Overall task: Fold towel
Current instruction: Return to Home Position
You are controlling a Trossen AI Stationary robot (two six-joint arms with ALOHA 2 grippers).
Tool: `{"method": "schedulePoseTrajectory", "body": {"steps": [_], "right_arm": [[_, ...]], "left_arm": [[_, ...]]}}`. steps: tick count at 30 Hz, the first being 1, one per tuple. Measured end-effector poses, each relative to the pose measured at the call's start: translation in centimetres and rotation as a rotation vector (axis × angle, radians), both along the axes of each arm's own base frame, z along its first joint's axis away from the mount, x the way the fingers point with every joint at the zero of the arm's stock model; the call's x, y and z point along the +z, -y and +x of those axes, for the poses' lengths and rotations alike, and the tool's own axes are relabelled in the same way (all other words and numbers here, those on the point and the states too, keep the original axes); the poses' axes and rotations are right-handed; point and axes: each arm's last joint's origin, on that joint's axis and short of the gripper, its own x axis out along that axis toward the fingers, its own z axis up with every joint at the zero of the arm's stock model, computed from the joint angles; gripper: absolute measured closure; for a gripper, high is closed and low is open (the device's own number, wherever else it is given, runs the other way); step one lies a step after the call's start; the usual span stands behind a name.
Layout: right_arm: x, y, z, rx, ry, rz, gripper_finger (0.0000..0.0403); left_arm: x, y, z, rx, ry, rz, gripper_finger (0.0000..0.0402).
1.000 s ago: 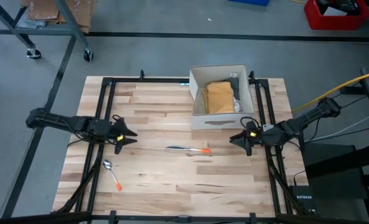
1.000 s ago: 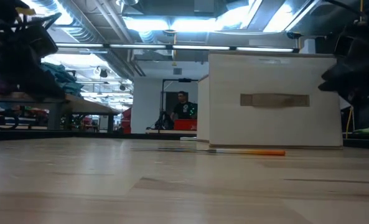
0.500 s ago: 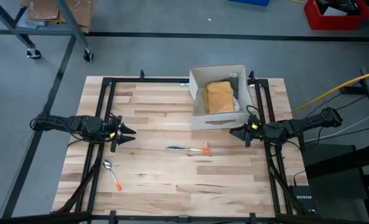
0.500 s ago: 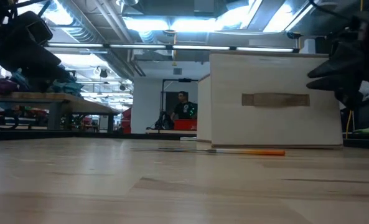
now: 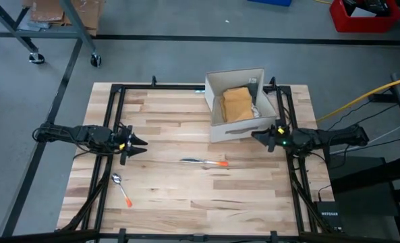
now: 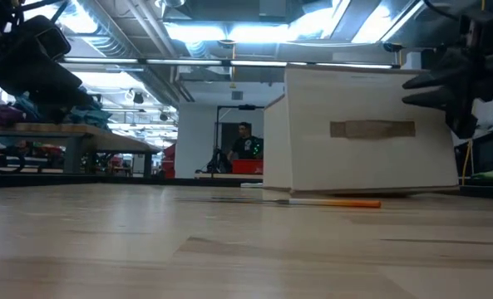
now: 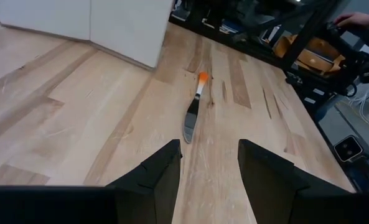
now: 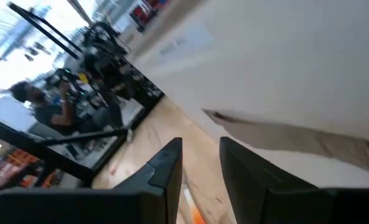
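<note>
The tan towel [image 5: 239,104] lies bunched inside a white open-topped box [image 5: 237,129] at the table's far middle. My right gripper [image 5: 255,136] is open and reaches level from the table's right to the box's near wall, by its right corner. In the right wrist view the wall and its handle slot [image 8: 277,134] fill the right part of the picture just ahead of the fingers. My left gripper [image 5: 142,144] is open and hovers over the table's left part, pointing right at a knife [image 7: 192,114]. My right gripper meets the box's near wall close to its right end and top rim [image 6: 412,81], coming level from the table's right. Its open fingers [image 8: 165,163] point at the wall. The box stands turned slightly on the table; the exact touching spot is hidden by the fingers.
An orange-handled knife [image 5: 204,162] lies at the table's middle and an orange-handled spoon [image 5: 121,188] near the left front. Black frame rails [image 5: 112,121] run along the table's left, right and far sides. Bare wood lies between the arms. A person stands in the room far behind.
My right gripper has moved toward the far edge and up against the box's near right corner. The box has turned a little and shifted on the table. My left arm has risen slightly.
</note>
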Motion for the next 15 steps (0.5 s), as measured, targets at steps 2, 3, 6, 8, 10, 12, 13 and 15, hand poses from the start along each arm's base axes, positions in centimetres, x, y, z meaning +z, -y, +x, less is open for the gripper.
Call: {"method": "schedulePoseTrajectory", "body": {"steps": [2, 3, 6, 8, 10, 12, 13, 15], "right_arm": [[0.23, 0.02, -0.2, 0.002, 0.032, 0.006, 0.0292], [0.34, 0.04, -0.31, 0.002, 0.047, 0.009, 0.0292], [0.58, 0.08, -0.52, 0.001, 0.082, 0.014, 0.0292], [0.57, 0.07, -0.5, 0.005, 0.082, 0.014, 0.0292], [0.58, 0.07, -0.5, 0.004, 0.083, 0.014, 0.0292], [0.57, 0.07, -0.5, 0.005, 0.081, 0.014, 0.0292], [0.57, 0.07, -0.5, 0.005, 0.081, 0.014, 0.0292], [0.56, 0.07, -0.5, 0.005, 0.081, 0.014, 0.0292]], "left_arm": [[-0.01, 0.0, 0.0, 0.0, 0.0, 0.0, 0.0249], [-0.01, 0.0, 0.0, 0.0, 0.0, 0.0, 0.0249], [-0.01, 0.0, 0.0, 0.001, 0.0, 0.0, 0.0249], [-0.01, 0.0, 0.0, 0.0, 0.0, 0.0, 0.0249], [-0.01, 0.0, 0.0, 0.0, -0.001, 0.0, 0.0249], [-0.01, 0.0, 0.0, 0.0, 0.0, 0.0, 0.0249], [-0.03, 0.0, 0.01, 0.0, -0.001, 0.0, 0.0249], [-0.02, 0.0, 0.01, 0.0, -0.001, 0.0, 0.0249]]}}
